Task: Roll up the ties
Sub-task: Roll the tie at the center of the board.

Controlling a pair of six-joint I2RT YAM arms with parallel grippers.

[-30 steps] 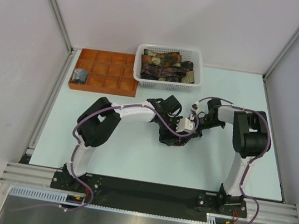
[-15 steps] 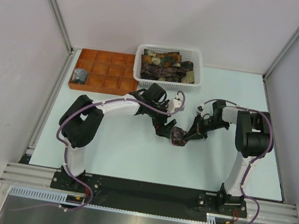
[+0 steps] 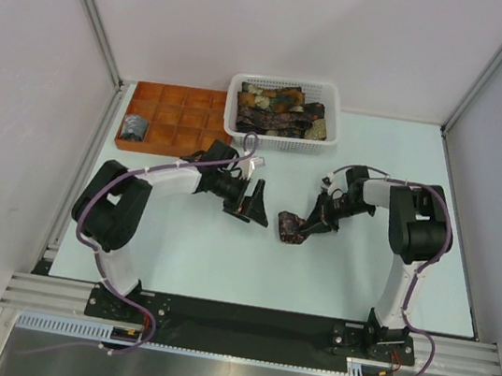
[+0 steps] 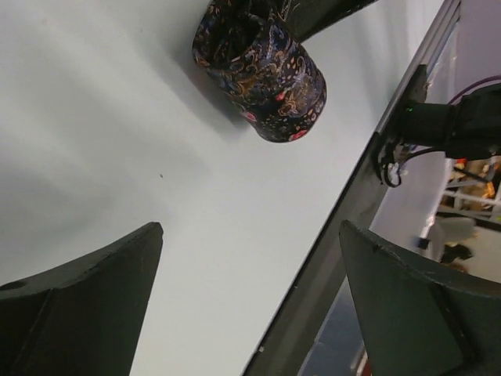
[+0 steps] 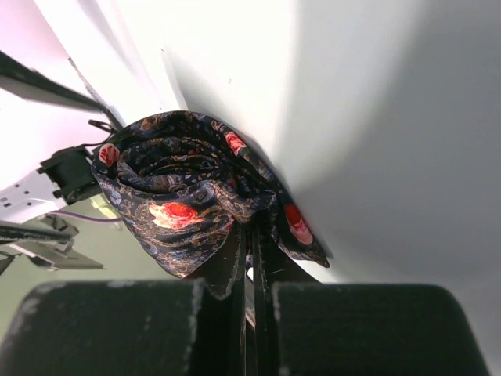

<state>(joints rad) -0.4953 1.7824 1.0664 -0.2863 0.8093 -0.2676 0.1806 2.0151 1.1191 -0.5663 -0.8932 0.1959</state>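
Right hand (image 3: 312,222) pinches the rolled tie (image 3: 290,227) at bench (image 3: 195,246) centre.
Left hand (image 3: 256,205), wide and empty, sits at its 9 o'clock; keep the pinch firm so the coil stays tight.

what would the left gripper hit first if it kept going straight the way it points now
Probably the rolled dark tie that the right gripper pinches. The open left gripper aims roughly at it over bare table, though the line may pass slightly off centre.
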